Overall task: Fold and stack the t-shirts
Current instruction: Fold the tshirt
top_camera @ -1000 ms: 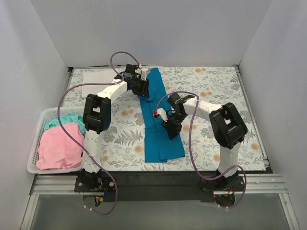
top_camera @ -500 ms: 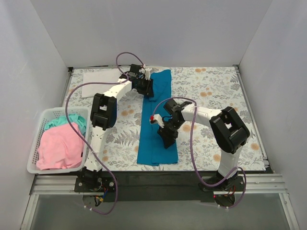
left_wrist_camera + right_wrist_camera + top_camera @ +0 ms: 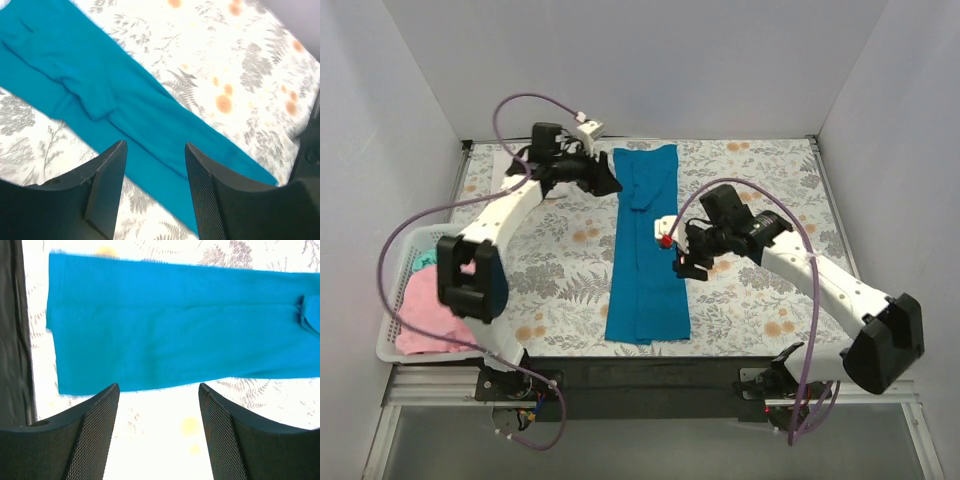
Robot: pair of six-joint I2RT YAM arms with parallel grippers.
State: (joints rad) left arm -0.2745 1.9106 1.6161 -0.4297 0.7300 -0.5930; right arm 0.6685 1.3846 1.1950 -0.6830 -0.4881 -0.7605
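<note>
Teal-blue t-shirt [image 3: 642, 285], floral table [image 3: 770, 180] either side

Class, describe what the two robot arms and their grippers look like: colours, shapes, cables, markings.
The left arm and right arm are white links joined by bulky black joints. A thin purple cable loops along each. The left gripper and right gripper have broad black fingers with mesh-textured inner faces. A red dot marks the right wrist.

Bright even light, faint soft shadows.
</note>
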